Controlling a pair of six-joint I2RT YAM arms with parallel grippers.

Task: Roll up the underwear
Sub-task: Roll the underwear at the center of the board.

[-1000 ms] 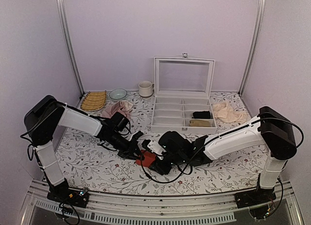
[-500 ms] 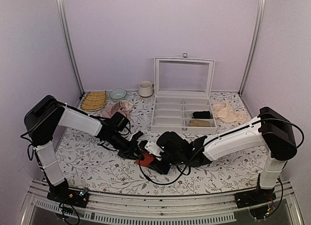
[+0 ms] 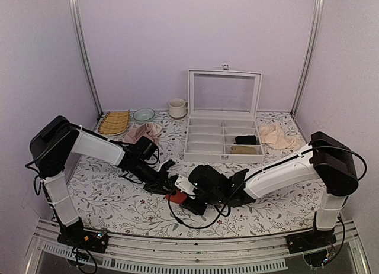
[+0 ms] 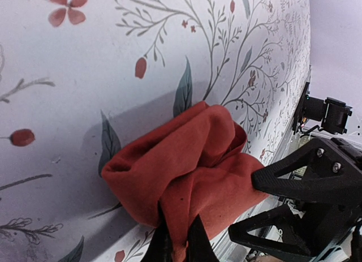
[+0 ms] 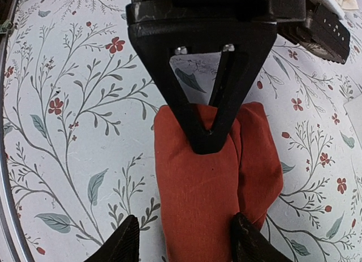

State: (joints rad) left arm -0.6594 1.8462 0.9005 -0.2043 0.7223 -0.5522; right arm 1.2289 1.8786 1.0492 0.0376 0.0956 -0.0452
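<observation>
The underwear [image 3: 176, 196], soft red-orange cloth bunched into a lumpy roll, lies on the floral surface [image 3: 112, 197] between the two low, outstretched arms. The left claw [image 4: 179, 242] is pinched closed on a fold of it. The right claw [image 5: 189, 239] stands open astride it. A white divided box [image 3: 201, 156] holds black and tan bundles.

The left arm [image 3: 98, 148] and right arm [image 3: 278, 174] both stretch low and inward, their wrists nearly meeting. The left gripper [image 4: 180, 246] is pinched tight on the underwear [image 4: 186, 160]. The right gripper [image 5: 189, 242] faces it, fingers spread apart astride the same cloth.
</observation>
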